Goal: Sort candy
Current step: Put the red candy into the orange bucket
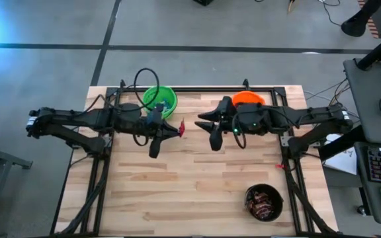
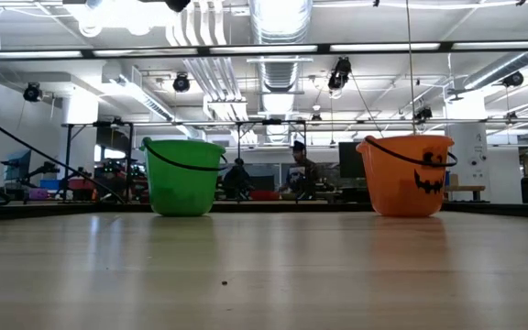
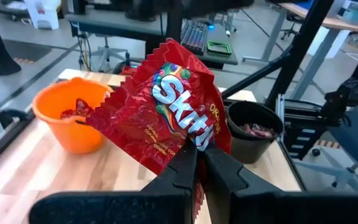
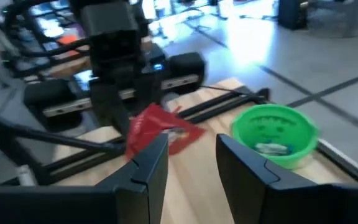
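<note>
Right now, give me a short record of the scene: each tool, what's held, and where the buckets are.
left tool: shut on red Skittles packet, above table middle
right tool: open, empty, facing the packet
green bucket: far edge, left side, some candy inside
orange bucket: far edge, right side
black bucket: near right corner, holds candy

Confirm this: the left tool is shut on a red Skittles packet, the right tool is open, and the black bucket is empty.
Not quite. The black bucket holds candy, as the high view shows. The rest stands: left tool shut on the red Skittles packet, right tool open.
</note>
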Robot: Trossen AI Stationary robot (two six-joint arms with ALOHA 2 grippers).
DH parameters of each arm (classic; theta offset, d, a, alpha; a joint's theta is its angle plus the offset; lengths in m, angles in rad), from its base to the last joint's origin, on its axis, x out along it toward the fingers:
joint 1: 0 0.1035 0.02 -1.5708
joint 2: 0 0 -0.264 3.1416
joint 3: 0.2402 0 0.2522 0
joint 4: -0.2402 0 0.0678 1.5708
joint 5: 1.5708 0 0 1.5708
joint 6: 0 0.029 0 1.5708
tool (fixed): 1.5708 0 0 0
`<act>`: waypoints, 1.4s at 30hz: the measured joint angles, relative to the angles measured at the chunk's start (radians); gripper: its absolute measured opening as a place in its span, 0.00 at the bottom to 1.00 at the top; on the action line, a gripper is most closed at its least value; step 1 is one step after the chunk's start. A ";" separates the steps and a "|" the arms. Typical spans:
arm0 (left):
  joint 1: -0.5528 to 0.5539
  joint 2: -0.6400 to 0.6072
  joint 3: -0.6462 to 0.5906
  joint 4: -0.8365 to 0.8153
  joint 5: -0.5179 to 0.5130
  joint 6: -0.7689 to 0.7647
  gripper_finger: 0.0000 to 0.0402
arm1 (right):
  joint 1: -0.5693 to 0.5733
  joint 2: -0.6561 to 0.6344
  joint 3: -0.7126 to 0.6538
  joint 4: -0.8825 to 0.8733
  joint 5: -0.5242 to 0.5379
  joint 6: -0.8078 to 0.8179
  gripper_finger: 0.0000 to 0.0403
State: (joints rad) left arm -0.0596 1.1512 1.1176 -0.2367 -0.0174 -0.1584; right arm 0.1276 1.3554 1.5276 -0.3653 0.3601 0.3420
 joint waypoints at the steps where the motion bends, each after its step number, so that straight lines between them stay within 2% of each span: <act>1: 0.002 0.007 0.013 -0.001 0.000 0.013 0.00 | -0.007 0.002 0.000 0.004 -0.031 0.009 0.32; 4: 0.006 0.030 0.065 0.000 -0.001 0.060 0.00 | -0.023 0.007 0.000 0.002 -0.080 0.039 0.37; 8: 0.014 0.075 0.145 -0.033 -0.006 0.118 0.00 | -0.034 0.011 0.000 0.008 -0.072 0.077 0.45; 15: 0.021 0.188 0.283 -0.239 -0.123 0.179 0.00 | -0.037 0.014 0.005 0.064 -0.073 0.114 0.54; 24: 0.039 0.260 0.341 -0.254 -0.131 0.229 0.00 | -0.037 0.027 0.006 0.017 -0.063 0.164 0.54; 34: 0.049 0.256 0.341 -0.253 -0.132 0.248 0.00 | -0.042 0.046 0.006 -0.028 0.015 0.235 0.54; 42: 0.066 0.254 0.341 -0.303 -0.157 0.253 0.00 | -0.042 0.054 0.021 -0.014 0.016 0.227 0.54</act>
State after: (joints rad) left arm 0.0065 1.4052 1.4590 -0.5401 -0.1741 0.0944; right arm 0.0856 1.4092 1.5489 -0.3795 0.3763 0.5690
